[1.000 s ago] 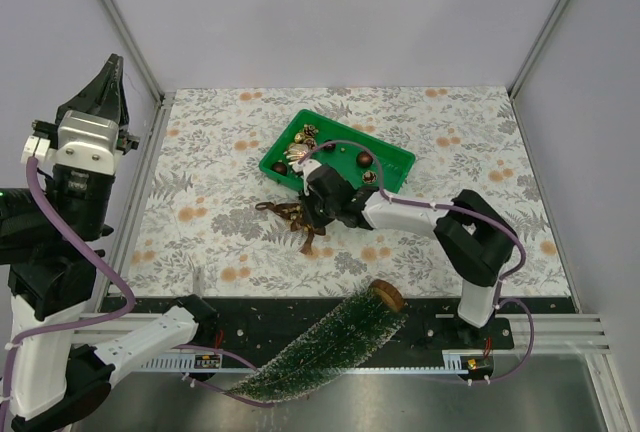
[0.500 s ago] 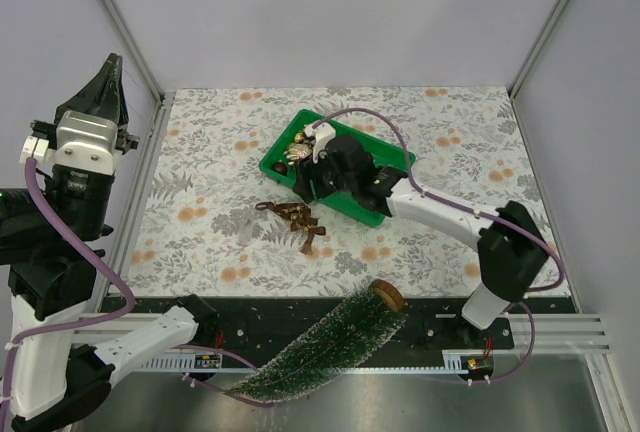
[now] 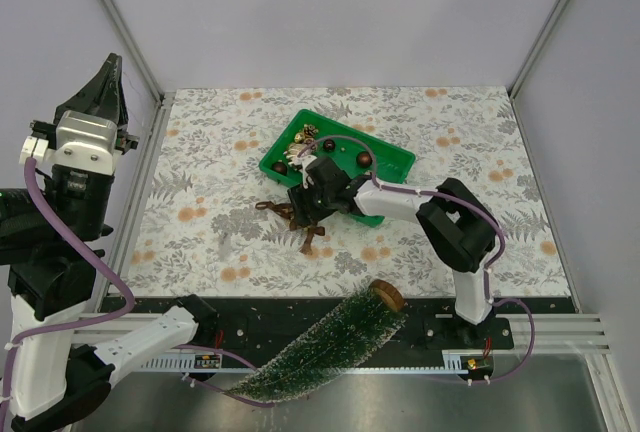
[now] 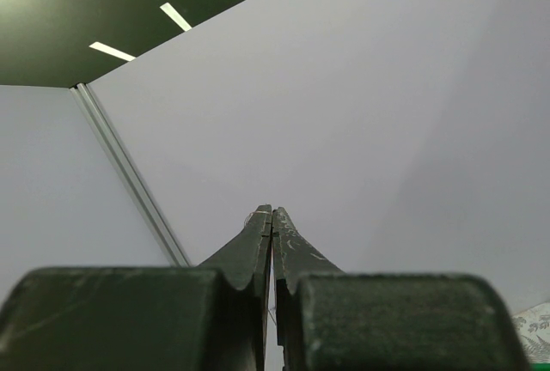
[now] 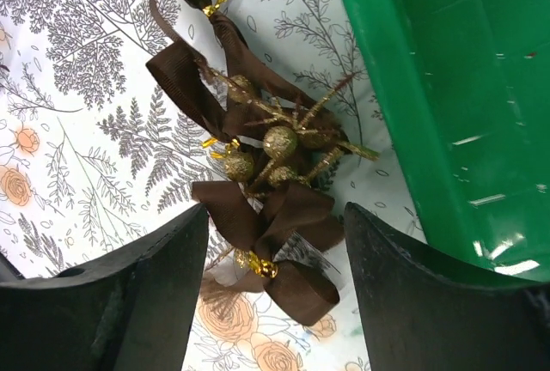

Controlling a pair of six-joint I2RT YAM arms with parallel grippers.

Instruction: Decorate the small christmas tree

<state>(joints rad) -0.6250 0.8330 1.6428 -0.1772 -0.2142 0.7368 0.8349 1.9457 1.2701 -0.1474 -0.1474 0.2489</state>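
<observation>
Along the near edge of the tabletop [image 3: 200, 152], between the arm bases, the tree [image 3: 320, 347] lies on its side. The right jaws gape wide astride brown bows [image 5: 266, 173] beside the tray [image 5: 430, 88], gripping nothing. The left jaws, raised high, are closed and empty.

A bench [image 3: 200, 192] under a white cloth printed with grey ferns and orange roses ends at a black strip [image 3: 300, 305] and a silver metal rail [image 3: 560, 327] along its near edge. Plain pale-grey wall panels [image 3: 330, 12] enclose it, joined by slim aluminium corner posts [image 3: 122, 24]. Overhead, a dark ceiling [image 4: 51, 10] carries bright white strip lights [image 4: 112, 51].
</observation>
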